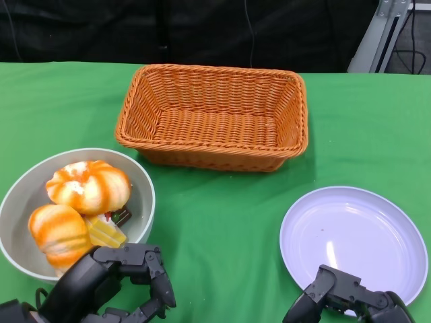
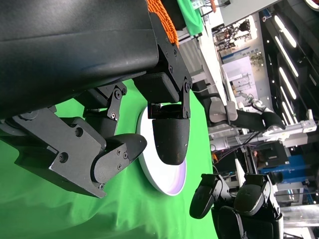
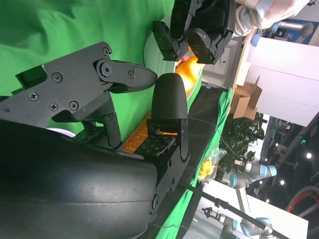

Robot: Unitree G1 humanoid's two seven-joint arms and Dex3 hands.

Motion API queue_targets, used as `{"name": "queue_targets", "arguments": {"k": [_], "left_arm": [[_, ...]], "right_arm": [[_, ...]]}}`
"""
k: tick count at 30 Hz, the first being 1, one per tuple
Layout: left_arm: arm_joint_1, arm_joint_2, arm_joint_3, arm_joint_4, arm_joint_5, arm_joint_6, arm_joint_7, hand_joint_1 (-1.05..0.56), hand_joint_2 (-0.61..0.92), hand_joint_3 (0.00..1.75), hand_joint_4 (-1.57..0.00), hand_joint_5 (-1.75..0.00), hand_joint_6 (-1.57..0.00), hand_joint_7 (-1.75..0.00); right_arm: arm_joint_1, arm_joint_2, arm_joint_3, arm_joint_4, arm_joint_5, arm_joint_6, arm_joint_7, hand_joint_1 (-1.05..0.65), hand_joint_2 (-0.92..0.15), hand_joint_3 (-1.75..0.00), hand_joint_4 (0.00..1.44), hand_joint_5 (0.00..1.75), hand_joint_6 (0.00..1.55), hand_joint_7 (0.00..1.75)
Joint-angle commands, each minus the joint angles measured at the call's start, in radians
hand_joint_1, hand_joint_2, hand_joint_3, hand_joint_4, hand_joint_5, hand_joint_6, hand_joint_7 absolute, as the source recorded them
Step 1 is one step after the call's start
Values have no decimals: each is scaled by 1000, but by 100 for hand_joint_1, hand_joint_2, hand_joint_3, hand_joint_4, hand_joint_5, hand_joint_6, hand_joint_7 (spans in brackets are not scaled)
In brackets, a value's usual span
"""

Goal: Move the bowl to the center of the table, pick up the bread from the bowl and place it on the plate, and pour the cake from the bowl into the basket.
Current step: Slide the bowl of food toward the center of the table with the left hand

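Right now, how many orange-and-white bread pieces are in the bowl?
2. One bread piece sits toward the far side of the bowl; the other lies at its near left, beside the yellow cake. More could be hidden underneath them.

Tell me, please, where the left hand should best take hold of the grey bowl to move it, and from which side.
Probably at the near rim of the bowl, on the side closest to the left hand. The rim there is thin and bare, so the fingers can pinch it, one inside and one outside. The bread fills the middle, so a hold from above looks poor.
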Motion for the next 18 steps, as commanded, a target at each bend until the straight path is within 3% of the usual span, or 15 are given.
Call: {"name": "queue_targets", "arguments": {"k": [1, 18], "left_arm": [[-15, 10, 3, 13, 5, -14, -6, -3, 54, 106, -78, -149, -84, -114], [-17, 12, 3, 15, 3, -6, -8, -2, 55, 103, -78, -150, -85, -113]], "right_arm": [[1, -6, -1, 7, 1, -7, -6, -25, -69, -63, 77, 153, 70, 132], [-4, -5, -2, 11, 7, -5, -5, -25, -69, -63, 77, 154, 69, 133]]}}
